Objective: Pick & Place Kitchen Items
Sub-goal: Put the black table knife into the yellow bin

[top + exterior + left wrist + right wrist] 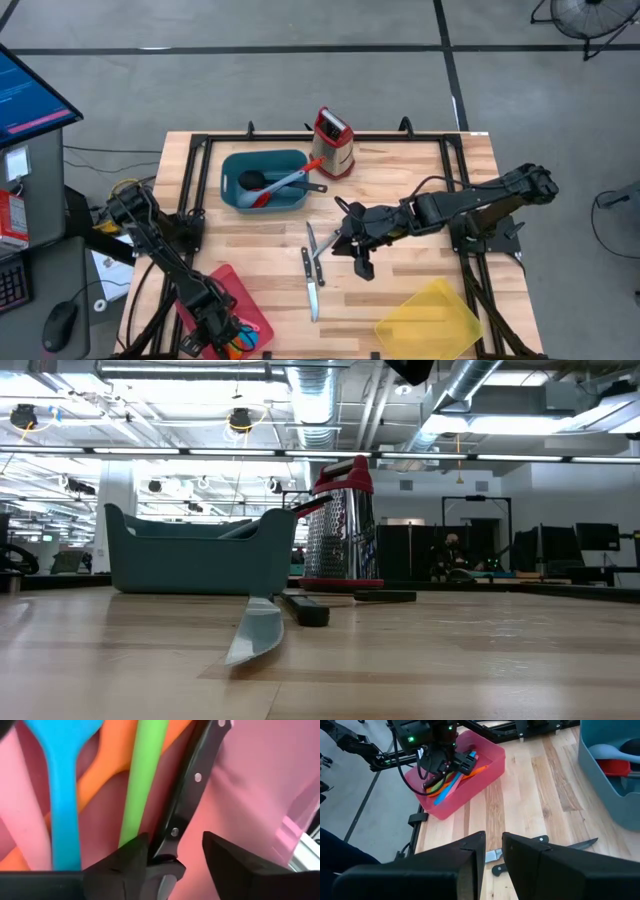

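Note:
My left gripper (175,852) (225,325) is open, pointing down into the red-pink tray (250,305) at the table's near left corner. In the tray lie blue (62,795), orange (107,760) and green (142,780) plastic utensils and a black-handled knife (192,780), whose handle end sits between the fingers. My right gripper (493,851) (362,262) hovers shut, with only a slit between its fingers, over mid-table. Three black-handled steel knives (311,248) (313,292) lie flat on the wood beside or partly under it. A black ladle (250,181), a red spoon and a grey-blue spoon (290,181) rest in the teal tray (262,205). My left gripper stands over the end of the knife's black handle (167,851) from above. That end lies close beside one finger (131,857), with a wide gap to the other finger. Whether the finger touches the handle, I cannot tell. The knife rests in the tray among the plastic utensils.
A steel box grater with a red top (333,143) stands at the far edge, right of the teal tray. A yellow tray (428,320) sits at the near right. Bare wood (420,180) lies between them. In the low view a knife blade (255,632) lies close.

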You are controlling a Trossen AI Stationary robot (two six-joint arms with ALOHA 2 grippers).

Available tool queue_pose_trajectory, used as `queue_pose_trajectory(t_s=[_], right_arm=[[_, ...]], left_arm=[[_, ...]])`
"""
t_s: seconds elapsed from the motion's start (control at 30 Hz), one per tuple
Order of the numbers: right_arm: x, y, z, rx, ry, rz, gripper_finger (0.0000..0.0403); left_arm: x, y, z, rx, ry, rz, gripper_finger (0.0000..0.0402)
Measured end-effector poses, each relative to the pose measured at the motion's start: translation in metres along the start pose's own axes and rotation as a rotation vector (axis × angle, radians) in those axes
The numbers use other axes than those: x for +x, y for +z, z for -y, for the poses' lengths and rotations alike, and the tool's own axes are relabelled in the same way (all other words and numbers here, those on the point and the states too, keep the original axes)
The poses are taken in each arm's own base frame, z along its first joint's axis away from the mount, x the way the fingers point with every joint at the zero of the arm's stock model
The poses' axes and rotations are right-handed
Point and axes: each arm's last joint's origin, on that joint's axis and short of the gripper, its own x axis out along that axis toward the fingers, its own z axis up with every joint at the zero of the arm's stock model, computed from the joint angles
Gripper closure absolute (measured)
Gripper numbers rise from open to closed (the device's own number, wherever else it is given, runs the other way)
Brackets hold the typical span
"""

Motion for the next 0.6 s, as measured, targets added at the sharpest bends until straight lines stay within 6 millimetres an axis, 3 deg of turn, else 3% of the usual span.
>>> queue_pose_trajectory(t_s=[0.43,0.6], right_arm=[[0.0001,0.0008,0.002,0.003,-0.005,0.002,0.0331],[0.0001,0.0008,0.002,0.004,-0.005,0.002,0.0331]], left_arm=[[0.0008,-0.0019,-0.0023,0.044,0.028,-0.003,0.0365],[0.0001,-0.0015,-0.0034,0.014,0.013,-0.012,0.0397]])
